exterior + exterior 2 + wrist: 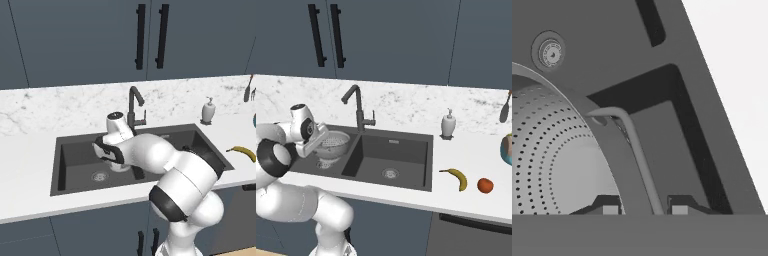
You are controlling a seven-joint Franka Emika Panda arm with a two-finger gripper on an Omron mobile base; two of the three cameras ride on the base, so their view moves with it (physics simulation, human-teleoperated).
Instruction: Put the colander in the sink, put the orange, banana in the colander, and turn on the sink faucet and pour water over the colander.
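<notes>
The silver perforated colander (335, 142) hangs inside the left basin of the dark sink (401, 155), tilted a little. My gripper (319, 145) is shut on its rim next to a side handle. In the hand view the gripper (644, 207) has the colander (557, 165) rim between its fingertips, and the round drain (550, 52) lies beyond. I cannot tell whether the colander touches the basin floor. The banana (457, 177) and the orange (485, 185) lie on the counter right of the sink. The dark faucet (358, 107) stands behind the divider, with no water running.
A white soap dispenser (448, 125) stands behind the sink's right corner. A blue bowl (506, 150) sits at the far right edge, with a utensil (504, 112) hanging on the wall above. My arm crosses the sink (75, 160) in the left base view, near the faucet (132, 105).
</notes>
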